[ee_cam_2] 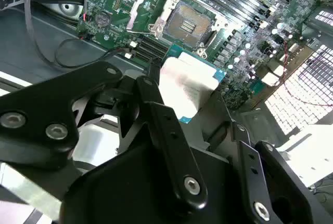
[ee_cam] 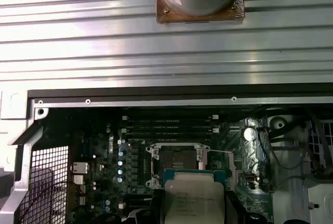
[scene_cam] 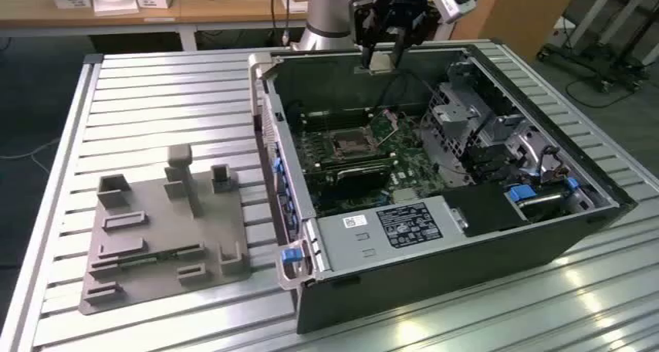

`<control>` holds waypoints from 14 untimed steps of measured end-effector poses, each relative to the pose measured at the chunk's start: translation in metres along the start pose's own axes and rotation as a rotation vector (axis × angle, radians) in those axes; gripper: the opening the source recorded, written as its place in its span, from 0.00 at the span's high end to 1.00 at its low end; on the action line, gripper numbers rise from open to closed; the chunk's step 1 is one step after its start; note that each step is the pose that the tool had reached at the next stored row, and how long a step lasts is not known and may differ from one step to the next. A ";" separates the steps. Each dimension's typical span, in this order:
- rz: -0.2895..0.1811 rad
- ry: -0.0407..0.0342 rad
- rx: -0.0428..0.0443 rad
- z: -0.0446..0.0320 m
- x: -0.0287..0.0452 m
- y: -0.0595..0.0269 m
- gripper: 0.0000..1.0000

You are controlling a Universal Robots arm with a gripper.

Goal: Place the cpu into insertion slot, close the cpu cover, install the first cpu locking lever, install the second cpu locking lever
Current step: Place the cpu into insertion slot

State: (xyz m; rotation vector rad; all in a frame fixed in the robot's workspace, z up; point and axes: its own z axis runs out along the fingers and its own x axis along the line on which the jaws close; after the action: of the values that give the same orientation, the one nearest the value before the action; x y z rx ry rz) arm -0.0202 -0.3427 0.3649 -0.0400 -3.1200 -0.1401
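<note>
black gripper [ee_cam_2: 188, 98] links sit closest to the lens in the second wrist view. the fingers [ee_cam_2: 152, 86] are pressed in on two opposite edges of the cpu [ee_cam_2: 182, 81], pinching it.

cpu look: small flat square, pale silver-grey metal top, thin green border showing at its edge. in the first wrist view the cpu [ee_cam: 193, 198] shows its pale top with faint print that we cannot read.

position: in the exterior view the gripper [scene_cam: 379, 59] holds the chip in the air over the inside of the open computer case [scene_cam: 443, 252], well apart from the insertion slot [scene_cam: 353, 141].

surroundings: we note the slot [ee_cam: 177, 162] on the green motherboard [ee_cam: 104, 156], dark pin field uncovered, shiny rim around it. long black memory slots [ee_cam: 169, 125] run just beside it. the cpu cover [ee_cam_2: 141, 7] appears swung off to one side of the pin field. a black cable [ee_cam_2: 52, 52] loops near the board edge. outside the case, a grey fixture tray [scene_cam: 154, 236] lies on the slatted metal table [scene_cam: 165, 97].

orientation: chip held flat, top facing the wrist. its edges run roughly parallel to the socket's edges. being square, it shows no long axis.
</note>
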 end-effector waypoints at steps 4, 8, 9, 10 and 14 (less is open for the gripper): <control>0.000 0.0000 0.0000 0.0000 0.0000 0.0000 0.46; 0.000 0.0000 0.0000 0.0000 0.0000 0.0000 0.46; 0.000 0.0000 0.0001 0.0000 0.0000 0.0000 0.46; 0.000 0.0000 0.0000 0.0000 0.0000 0.0000 0.46; 0.002 -0.0002 0.0001 0.0000 0.0000 0.0000 0.46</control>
State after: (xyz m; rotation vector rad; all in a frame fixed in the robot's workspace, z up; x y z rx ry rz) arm -0.0202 -0.3427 0.3649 -0.0433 -3.1201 -0.1400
